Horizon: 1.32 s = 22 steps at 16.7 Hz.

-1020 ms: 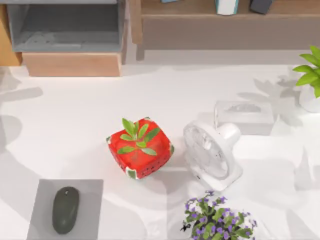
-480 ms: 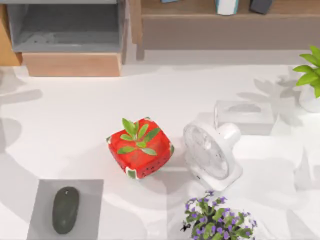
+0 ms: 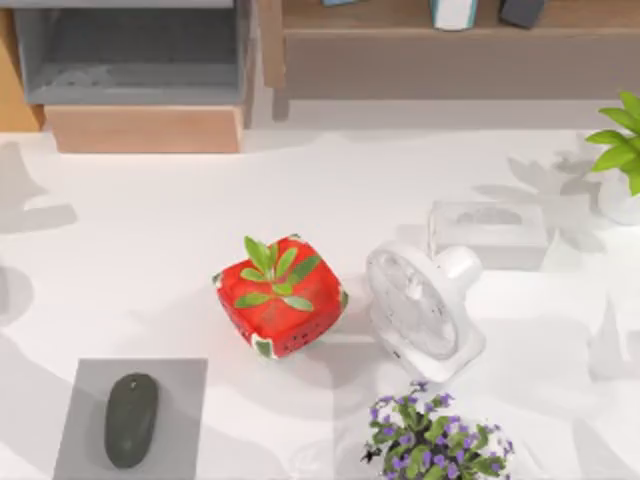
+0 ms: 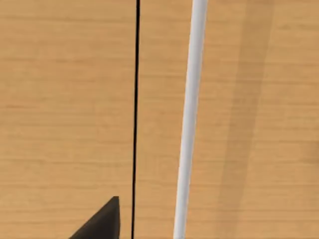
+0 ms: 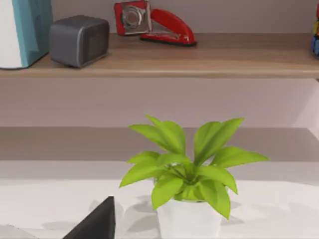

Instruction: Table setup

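The top view looks straight down on the white table [image 3: 150, 240], taking in its far edge and the shelf [image 3: 450, 20] beyond. The left wrist view sits close against a wooden panel [image 4: 65, 114] crossed by a white bar [image 4: 192, 114]. The right wrist view faces level across the table toward the far shelf [image 5: 199, 57], near the leafy potted plant [image 5: 187, 177], which the top view shares at its right edge [image 3: 622, 150]

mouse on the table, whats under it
The dark mouse lies on a grey mouse pad, which rests on the white table. The pad's part beneath the mouse is covered.
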Each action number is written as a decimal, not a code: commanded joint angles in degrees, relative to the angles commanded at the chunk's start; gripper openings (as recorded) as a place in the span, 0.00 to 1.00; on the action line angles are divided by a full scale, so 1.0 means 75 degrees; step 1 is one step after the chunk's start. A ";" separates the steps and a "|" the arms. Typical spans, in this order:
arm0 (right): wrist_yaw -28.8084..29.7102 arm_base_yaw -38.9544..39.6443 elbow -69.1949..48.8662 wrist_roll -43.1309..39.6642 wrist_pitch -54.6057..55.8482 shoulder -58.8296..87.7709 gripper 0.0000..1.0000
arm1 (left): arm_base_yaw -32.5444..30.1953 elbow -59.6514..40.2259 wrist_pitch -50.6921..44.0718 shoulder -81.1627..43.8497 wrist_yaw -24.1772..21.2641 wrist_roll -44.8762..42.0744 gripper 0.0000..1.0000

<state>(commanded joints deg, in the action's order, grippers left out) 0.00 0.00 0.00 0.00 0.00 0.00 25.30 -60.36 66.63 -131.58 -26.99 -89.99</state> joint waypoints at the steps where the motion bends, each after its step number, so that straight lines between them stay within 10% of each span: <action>1: 0.0000 0.0000 0.0000 0.0000 0.0000 0.0000 1.00 | 0.0000 0.0000 0.0000 0.0000 0.0000 0.0000 1.00; 10: 0.0000 0.0000 0.0000 0.0000 0.0000 0.0000 1.00 | -0.1742 0.0467 -0.0102 0.1425 0.1025 0.1270 1.00; 22: 0.0000 0.0000 0.0000 0.0000 0.0000 0.0000 1.00 | -0.7933 -0.0685 -0.2203 0.2200 0.5349 0.6721 1.00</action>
<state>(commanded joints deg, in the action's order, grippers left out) 0.00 0.00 0.00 0.00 0.00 0.00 -34.19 -65.50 50.10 -115.08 13.13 -39.58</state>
